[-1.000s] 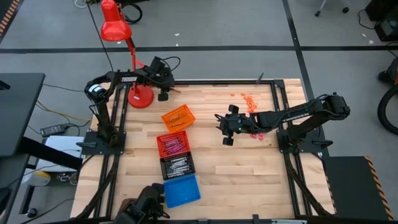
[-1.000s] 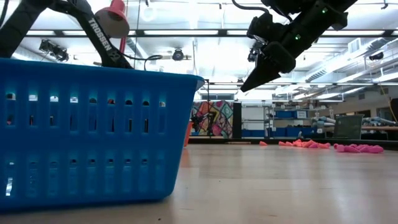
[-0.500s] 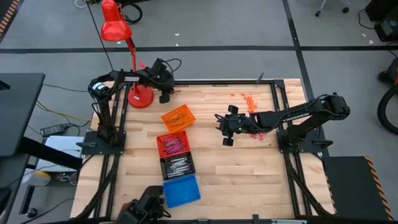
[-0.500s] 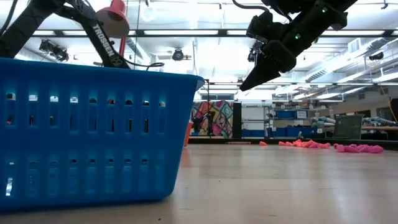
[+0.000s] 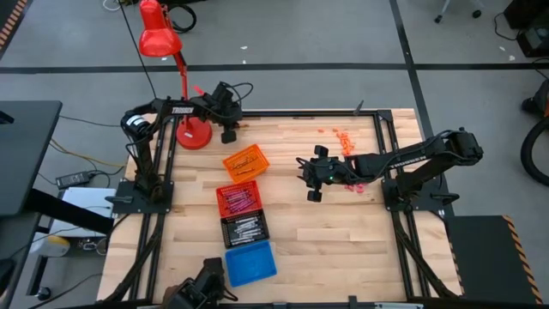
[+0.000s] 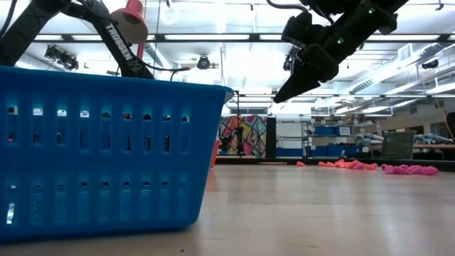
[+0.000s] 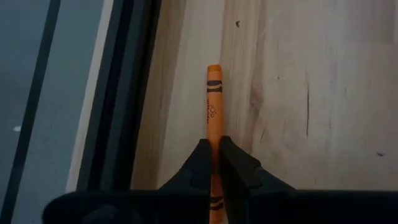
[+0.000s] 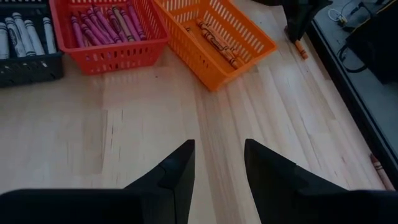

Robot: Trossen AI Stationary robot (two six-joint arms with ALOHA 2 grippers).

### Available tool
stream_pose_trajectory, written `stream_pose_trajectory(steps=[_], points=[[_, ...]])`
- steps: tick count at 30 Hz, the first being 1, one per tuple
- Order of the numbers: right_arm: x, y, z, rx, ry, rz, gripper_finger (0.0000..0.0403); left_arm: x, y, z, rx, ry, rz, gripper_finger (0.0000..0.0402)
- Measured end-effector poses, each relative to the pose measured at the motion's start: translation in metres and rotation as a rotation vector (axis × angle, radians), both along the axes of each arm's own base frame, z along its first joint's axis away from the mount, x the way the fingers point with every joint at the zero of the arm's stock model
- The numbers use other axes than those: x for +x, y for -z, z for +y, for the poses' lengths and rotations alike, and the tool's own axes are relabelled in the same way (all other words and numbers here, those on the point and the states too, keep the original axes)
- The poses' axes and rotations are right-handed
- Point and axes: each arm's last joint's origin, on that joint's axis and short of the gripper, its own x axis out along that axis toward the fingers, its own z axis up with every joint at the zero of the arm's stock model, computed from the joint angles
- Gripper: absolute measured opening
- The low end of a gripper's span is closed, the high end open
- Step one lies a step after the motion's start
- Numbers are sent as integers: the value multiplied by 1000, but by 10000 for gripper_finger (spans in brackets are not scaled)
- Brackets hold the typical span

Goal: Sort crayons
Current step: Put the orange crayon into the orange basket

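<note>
The left gripper (image 7: 214,146) has just pressed its jaws together on an orange crayon (image 7: 213,106) that lies on the wood at the table's far left edge, beside the red lamp (image 5: 193,133); a second ago the jaws stood half apart. So one stray crayon is now likely gripped and ready to lift. It lies right along the dark frame rail (image 7: 121,93), leaving little room on that side. Moving right, the orange tray (image 5: 245,162), red tray (image 5: 238,198), black tray (image 5: 244,228) and blue tray (image 5: 250,262) run down the middle. The right gripper (image 5: 310,178) hangs over bare wood with jaws spread, empty; loose crayons (image 5: 343,137) lie beyond it.
</note>
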Motion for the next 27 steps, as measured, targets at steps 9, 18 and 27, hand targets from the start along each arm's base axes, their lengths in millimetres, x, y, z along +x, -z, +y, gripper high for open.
stream_pose_trajectory(steps=[9, 18, 27], points=[[0, 0, 0, 0, 0, 2, 143, 0, -42, -16, 42, -65, -42, 18], [-1, 1, 0, 5, 4, 12, 143, -3, -107, -57, 39, -86, -155, 14], [-1, 1, 0, 6, 6, 12, 143, 0, -142, -110, -30, 23, -192, 11]])
